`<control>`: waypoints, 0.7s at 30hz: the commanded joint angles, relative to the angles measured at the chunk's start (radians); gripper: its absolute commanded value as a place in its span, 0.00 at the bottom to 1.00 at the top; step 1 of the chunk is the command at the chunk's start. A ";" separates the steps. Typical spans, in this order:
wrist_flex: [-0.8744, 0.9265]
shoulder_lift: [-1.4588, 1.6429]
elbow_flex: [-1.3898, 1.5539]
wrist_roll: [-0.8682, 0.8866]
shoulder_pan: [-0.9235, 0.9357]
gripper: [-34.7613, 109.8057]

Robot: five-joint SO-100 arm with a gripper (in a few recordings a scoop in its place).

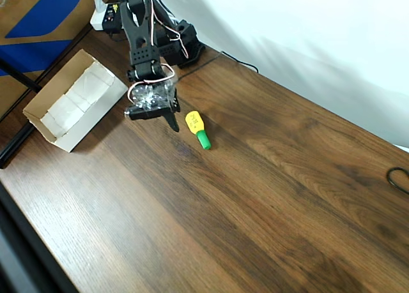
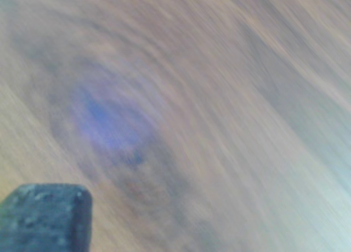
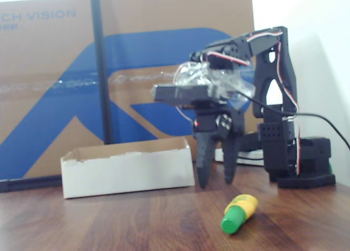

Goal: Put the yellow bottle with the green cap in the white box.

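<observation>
The yellow bottle with the green cap (image 1: pixel 197 129) lies on its side on the wooden table, cap pointing toward the front edge in the fixed view (image 3: pixel 239 212). My black gripper (image 3: pixel 215 182) points down at a slant, its tips just above the table, behind and left of the bottle and apart from it. Its two fingers stand apart with nothing between them, so it is open. In the overhead view the gripper (image 1: pixel 169 119) is just left of the bottle. The white box (image 1: pixel 77 98) sits open-topped to the left of the gripper (image 3: pixel 128 166). The blurred wrist view shows one dark fingertip (image 2: pixel 46 216) over bare wood.
A large blue-and-brown cardboard sheet (image 3: pixel 65 81) leans behind the box, with a black pole (image 3: pixel 102 65) in front of it. The arm's base (image 1: pixel 182 41) stands at the back. A black cable (image 1: pixel 399 178) lies at the right edge. Wide bare wood (image 1: pixel 255 210) spreads right of the bottle.
</observation>
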 commanded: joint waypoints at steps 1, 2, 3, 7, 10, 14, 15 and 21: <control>0.005 0.066 -0.038 -0.009 0.008 0.42; -0.002 0.064 -0.026 -0.009 0.000 0.41; -0.009 0.064 -0.015 -0.008 -0.011 0.39; -0.028 0.072 0.011 0.006 -0.061 0.24; -0.029 0.077 0.009 0.009 -0.072 0.24; -0.028 0.077 0.012 -0.014 -0.104 0.24; -0.028 0.074 0.012 -0.018 -0.118 0.24; -0.023 0.055 -0.014 -0.060 -0.207 0.24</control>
